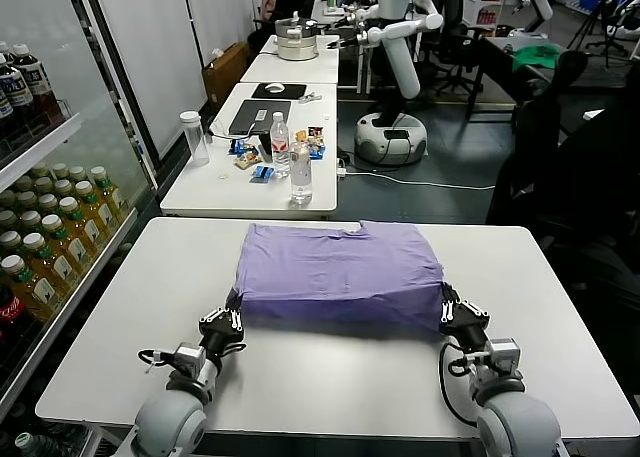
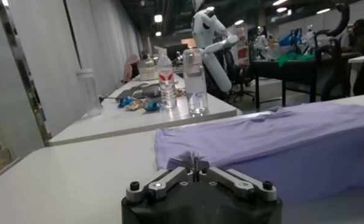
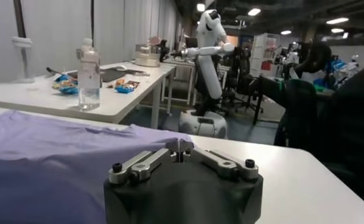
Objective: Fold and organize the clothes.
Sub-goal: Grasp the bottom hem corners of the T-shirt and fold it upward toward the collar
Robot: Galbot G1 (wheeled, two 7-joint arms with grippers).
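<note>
The lavender T-shirt (image 1: 340, 272) lies in the middle of the white surface (image 1: 560, 307) with its near edge held up, already doubled into a wide rectangle, with its collar side toward the far edge and the folded part toward the robot. Both arms stand at the near edge, one at each corner, which I judge is the right position for holding this edge up evenly and carrying it over for the next fold. The left pincer (image 1: 232, 314) is pressed together on the near left corner of the shirt; in the left wrist view a small peak of purple fabric sits between its tips. The right pincer (image 1: 447, 305) is pressed together in the same way on the near right corner, pinching the cloth edge.
</note>
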